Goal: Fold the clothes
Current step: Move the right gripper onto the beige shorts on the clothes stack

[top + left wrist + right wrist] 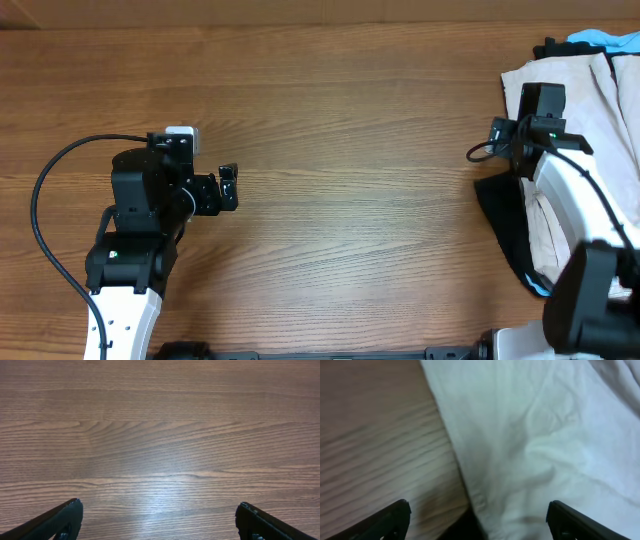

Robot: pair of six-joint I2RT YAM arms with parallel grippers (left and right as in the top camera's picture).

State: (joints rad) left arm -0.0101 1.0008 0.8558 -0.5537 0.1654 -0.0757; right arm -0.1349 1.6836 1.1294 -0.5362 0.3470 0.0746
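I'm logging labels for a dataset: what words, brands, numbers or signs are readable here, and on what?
None: no text can be read in any view.
The beige shorts show plain cloth, with no tag in view.
The table carries no print on its wood.
A white patch on the left arm is too small to read.

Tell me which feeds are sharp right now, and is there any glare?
Overhead: sharp, evenly lit table. Left wrist: crisp grain, faint sheen low centre between the fingers. Right wrist: soft focus, beige shorts washed almost white, grain smeared.
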